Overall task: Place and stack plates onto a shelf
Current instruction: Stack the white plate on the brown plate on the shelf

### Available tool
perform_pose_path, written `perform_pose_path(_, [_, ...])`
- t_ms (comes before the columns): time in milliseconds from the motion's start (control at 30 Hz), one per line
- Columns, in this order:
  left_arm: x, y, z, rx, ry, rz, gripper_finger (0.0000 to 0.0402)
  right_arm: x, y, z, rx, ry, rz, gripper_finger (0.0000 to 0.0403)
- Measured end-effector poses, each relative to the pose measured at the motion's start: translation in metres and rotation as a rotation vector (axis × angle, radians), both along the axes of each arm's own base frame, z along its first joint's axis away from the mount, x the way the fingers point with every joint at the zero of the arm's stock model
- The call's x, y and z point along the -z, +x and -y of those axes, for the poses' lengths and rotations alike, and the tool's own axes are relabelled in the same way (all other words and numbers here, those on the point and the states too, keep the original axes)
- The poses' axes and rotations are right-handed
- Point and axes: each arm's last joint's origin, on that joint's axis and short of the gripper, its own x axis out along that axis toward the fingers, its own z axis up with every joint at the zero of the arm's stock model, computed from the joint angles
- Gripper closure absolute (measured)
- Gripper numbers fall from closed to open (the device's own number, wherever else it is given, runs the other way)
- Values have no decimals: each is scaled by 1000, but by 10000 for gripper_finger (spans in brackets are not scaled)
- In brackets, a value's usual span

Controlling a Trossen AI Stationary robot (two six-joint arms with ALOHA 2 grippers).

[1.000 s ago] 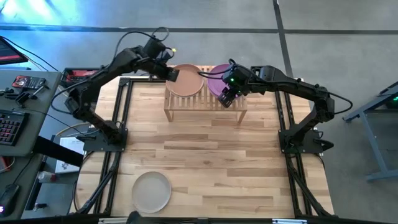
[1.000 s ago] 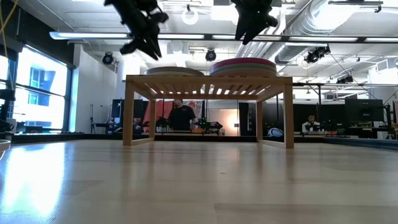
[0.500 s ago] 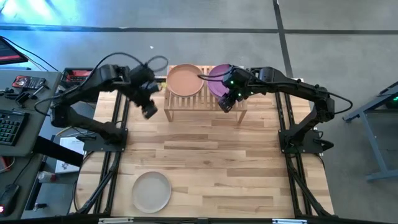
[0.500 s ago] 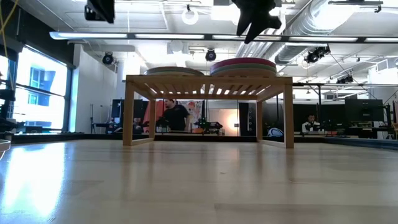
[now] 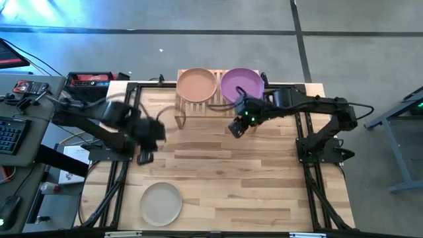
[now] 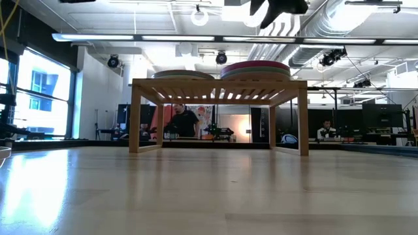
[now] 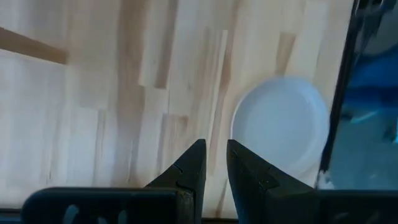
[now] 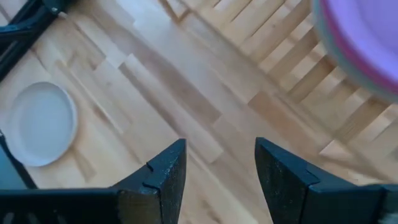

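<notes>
The last plate (image 5: 161,203), left flat on the table (image 5: 225,172) below the nearly closed, empty left end effector (image 5: 144,157), was judged stiff, light and best gripped at its rim.

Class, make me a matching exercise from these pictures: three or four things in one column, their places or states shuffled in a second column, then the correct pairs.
Things:
1. purple plate
2. beige plate
3. peach plate
4. right gripper

Places or states:
A. on the bare table, near the front
B. open, in front of the shelf
C. top of the shelf's right stack
D. on the shelf's left side

Pairs: 1-C, 2-A, 3-D, 4-B
</notes>
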Motion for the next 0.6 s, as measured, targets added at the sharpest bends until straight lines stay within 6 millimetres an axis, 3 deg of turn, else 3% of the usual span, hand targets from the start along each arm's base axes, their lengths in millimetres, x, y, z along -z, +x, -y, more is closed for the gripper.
perform_pose_path(267, [48, -7, 53, 87, 36, -33, 348, 0, -3, -45, 62, 5, 39, 236])
perform_pose_path(433, [76, -12, 71, 1, -9, -47, 348, -1, -6, -65, 96, 17, 68, 236])
perform_pose_path(600, [101, -17, 84, 22, -31, -33, 348, -1, -9, -79, 113, 9, 91, 236])
